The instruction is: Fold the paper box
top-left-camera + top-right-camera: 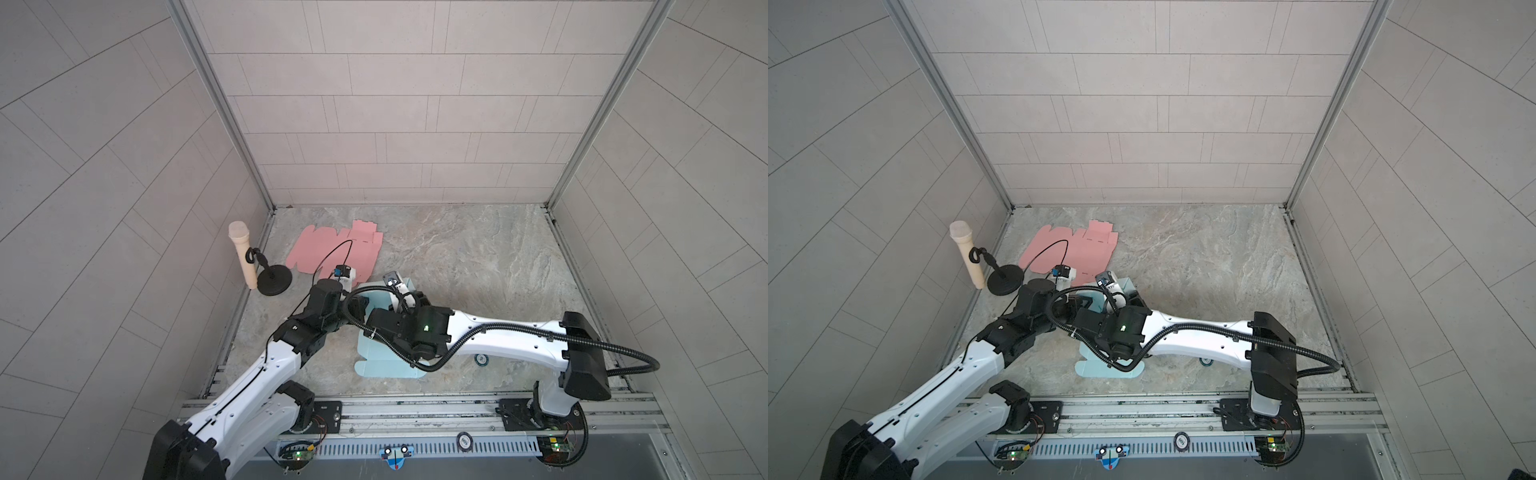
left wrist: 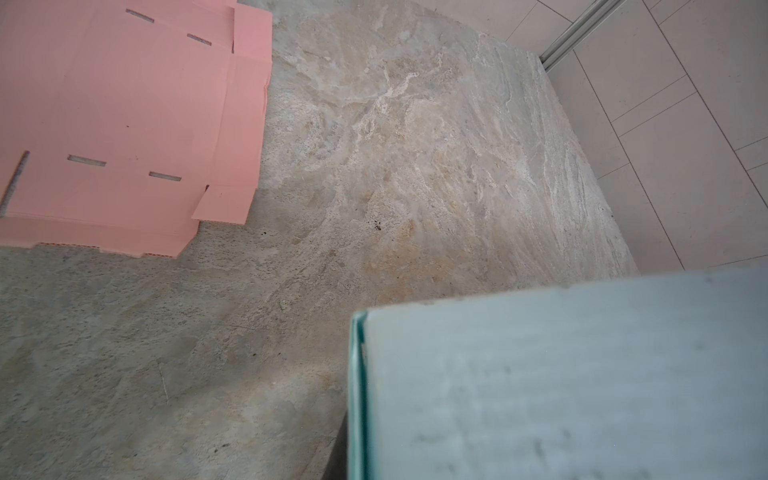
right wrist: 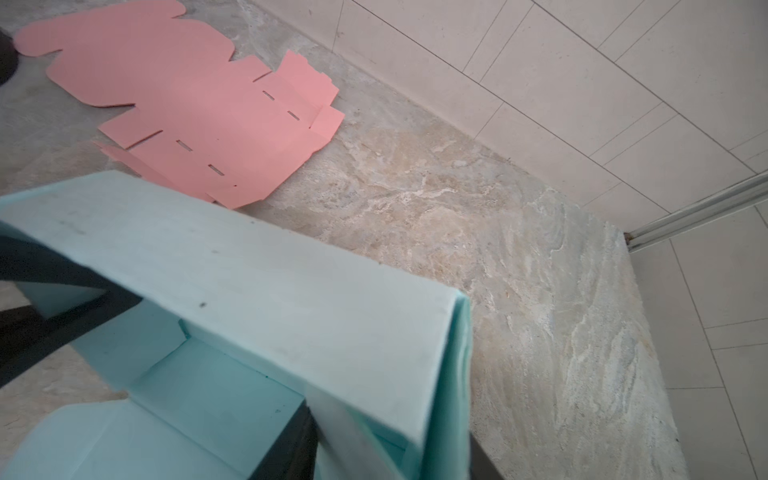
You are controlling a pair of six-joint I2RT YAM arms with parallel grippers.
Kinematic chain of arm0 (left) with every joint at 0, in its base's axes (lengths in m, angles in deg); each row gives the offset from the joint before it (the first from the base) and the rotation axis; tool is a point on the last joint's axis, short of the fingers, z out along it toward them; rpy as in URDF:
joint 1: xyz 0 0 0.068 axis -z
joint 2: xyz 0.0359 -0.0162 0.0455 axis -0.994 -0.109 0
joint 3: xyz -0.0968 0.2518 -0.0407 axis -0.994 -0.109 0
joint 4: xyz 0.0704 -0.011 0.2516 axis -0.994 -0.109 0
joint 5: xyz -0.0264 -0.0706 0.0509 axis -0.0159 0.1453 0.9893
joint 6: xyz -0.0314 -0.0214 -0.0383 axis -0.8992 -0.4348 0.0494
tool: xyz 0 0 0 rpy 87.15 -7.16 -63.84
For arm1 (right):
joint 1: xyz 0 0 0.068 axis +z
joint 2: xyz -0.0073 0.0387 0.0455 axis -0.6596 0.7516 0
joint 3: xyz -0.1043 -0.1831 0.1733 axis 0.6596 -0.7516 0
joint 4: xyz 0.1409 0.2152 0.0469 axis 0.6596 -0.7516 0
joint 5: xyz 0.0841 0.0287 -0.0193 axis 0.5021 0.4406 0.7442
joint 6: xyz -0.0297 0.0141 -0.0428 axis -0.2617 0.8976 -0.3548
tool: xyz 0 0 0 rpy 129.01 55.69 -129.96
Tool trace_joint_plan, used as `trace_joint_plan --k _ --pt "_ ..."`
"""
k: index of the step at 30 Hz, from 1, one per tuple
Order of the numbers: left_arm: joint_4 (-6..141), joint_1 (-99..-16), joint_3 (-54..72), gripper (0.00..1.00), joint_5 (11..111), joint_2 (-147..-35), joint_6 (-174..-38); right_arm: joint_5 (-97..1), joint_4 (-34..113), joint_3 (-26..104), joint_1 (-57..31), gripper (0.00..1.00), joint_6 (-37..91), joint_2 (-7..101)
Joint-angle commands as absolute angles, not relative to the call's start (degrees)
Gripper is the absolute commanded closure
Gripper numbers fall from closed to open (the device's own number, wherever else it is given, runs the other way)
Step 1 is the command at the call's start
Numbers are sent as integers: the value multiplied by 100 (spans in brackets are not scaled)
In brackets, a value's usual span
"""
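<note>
The light blue paper box (image 1: 386,368) is sitting half-formed on the tabletop (image 1: 478,270), directly beneath both grippers, with its front flap lying flat on the side of the grippers nearest the arm bases. The right gripper (image 3: 395,453) is reaching down over the box's raised far wall (image 3: 270,299) and clamping it. In the right wrist view one dark finger (image 3: 291,444) is pressing on the inner face while the other is sitting against the outer layer, so the jaws are standing apart only by the thickness of the doubled-over panel. The left gripper (image 1: 358,306) is meeting the same box just to the right gripper's left, with its jaws drawn together. The blue panel is filling the left wrist view so closely that the fingers are hidden, so it may be pinching the paper, but that is unclear. Beyond the left gripper, away from the bases, a flat pink box blank (image 1: 332,249) is lying unfolded. Farther to that gripper's left, a microphone (image 1: 242,253) is standing on a black stand (image 1: 274,283).
</note>
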State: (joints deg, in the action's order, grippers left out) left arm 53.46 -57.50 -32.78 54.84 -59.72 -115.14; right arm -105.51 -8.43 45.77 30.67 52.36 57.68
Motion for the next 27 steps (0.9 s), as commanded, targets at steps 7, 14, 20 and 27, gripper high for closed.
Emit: trace_joint_plan --k 7,14,20,27 --pt "5635 -5598 -2916 99 5294 -6021 -11632 -11491 -1513 5014 2966 72 5725 6205" --pt "5684 -5544 -2826 99 5259 -6077 -11658 -11905 -1739 5161 2844 84 5862 6411" --pt "5710 -5544 -2867 99 5241 -6037 -11670 -12091 -1928 5312 2768 72 6022 6676" --pt "5778 -5544 -2967 99 5189 -5952 -11674 -12215 -2010 5283 2729 87 6168 6766"
